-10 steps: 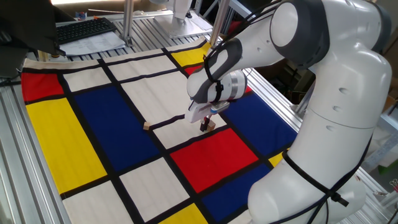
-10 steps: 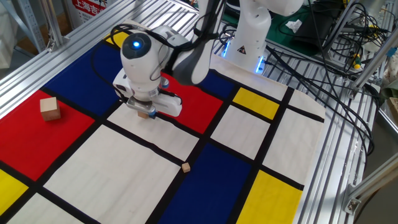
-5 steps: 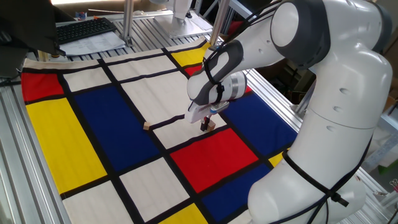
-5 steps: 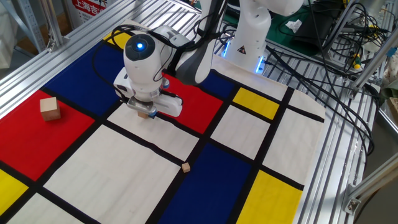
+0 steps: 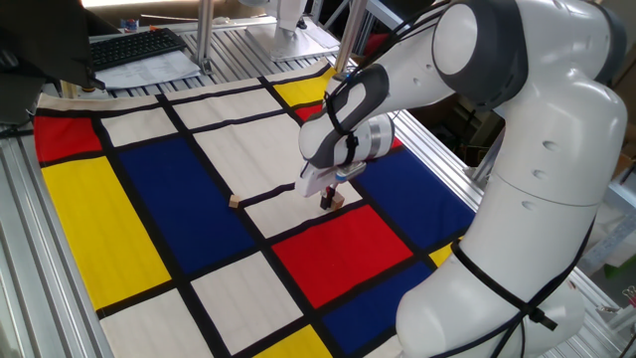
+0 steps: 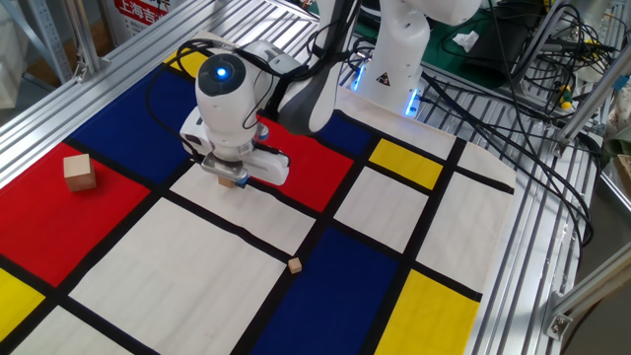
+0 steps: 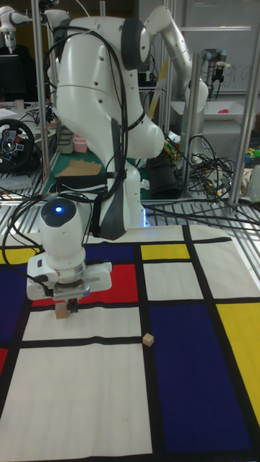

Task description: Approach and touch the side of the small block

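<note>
The small block is a light-tan wooden cube on the white patch of the mat, at the border with the red patch. My gripper is lowered to the mat right beside it, and its dark fingers look pressed together against the block's side. The tall fixed view shows the small block just left of the gripper, nothing held between the fingers. In the other fixed view the small block peeks out under the white hand, which hides the fingertips.
A larger pale wooden cube sits on a red patch far to the left. A tiny wooden chip lies on a black line near the blue patch. Aluminium rails edge the mat, and cables lie beyond them.
</note>
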